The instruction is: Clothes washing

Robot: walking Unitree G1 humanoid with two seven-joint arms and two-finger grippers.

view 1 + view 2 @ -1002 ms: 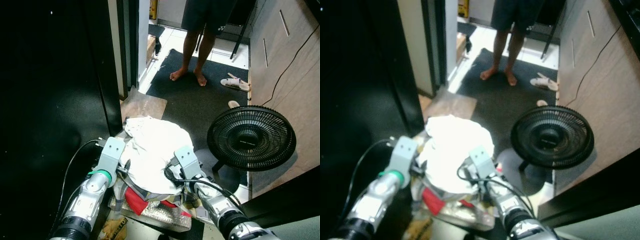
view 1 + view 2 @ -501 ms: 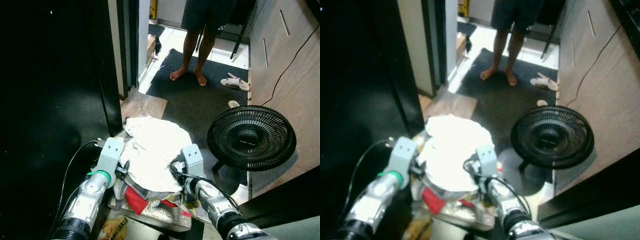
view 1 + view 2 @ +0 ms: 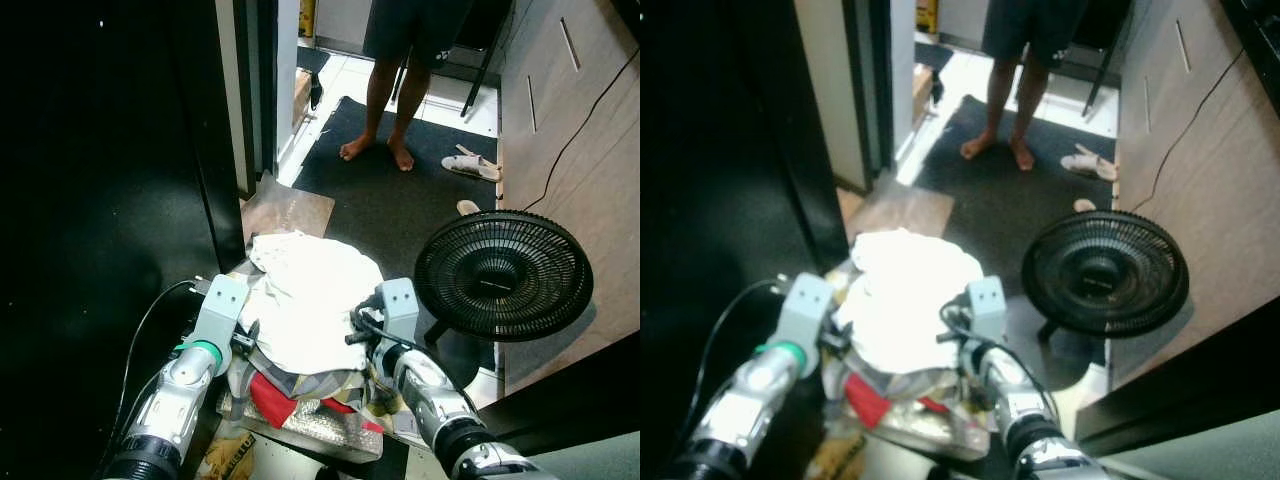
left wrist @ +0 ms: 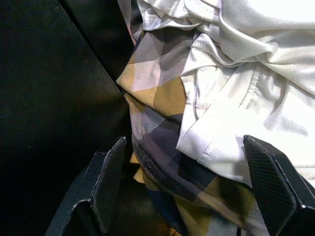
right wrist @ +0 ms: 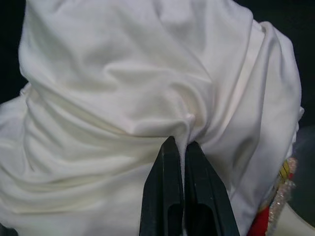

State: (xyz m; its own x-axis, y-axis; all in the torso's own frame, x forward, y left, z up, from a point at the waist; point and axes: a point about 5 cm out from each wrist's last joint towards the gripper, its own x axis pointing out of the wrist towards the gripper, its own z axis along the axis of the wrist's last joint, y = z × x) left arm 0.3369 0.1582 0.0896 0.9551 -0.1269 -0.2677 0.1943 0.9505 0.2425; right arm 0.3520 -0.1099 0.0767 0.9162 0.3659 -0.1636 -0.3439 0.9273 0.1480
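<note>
a heap of clothes is seen on a raised stand just in front of the robot, between its two arms. the heap is topped by a white garment [image 3: 310,295], whose long axis runs from the robot's side away toward the dark doorway, its far end pointing at a brown mat [image 3: 288,212]. under the white cloth a checked garment [image 4: 162,123] in yellow, grey and white is tucked, and a red piece [image 3: 272,400] is visible at the near edge of the heap, over a silvery glittery sheet [image 3: 320,428].

the right gripper [image 5: 178,152] is clenched on a fold of the white garment; in the right wrist view the cloth is pinched between the two black fingers and pulled into a ridge of creases. the left gripper [image 4: 197,182] is held with its fingers spread wide apart, one to each side of the checked garment and the white hem, nothing being gripped.

to the right of the heap a round black fan [image 3: 503,275] is stood on the floor, facing upward at a tilt. beyond it a dark carpet [image 3: 390,200] is laid, on which a person's bare feet [image 3: 375,150] are planted, with a pair of slippers [image 3: 472,166] beside them. a black wall is seen on the left, and a pale wooden wall with a hanging cable [image 3: 580,125] on the right.
</note>
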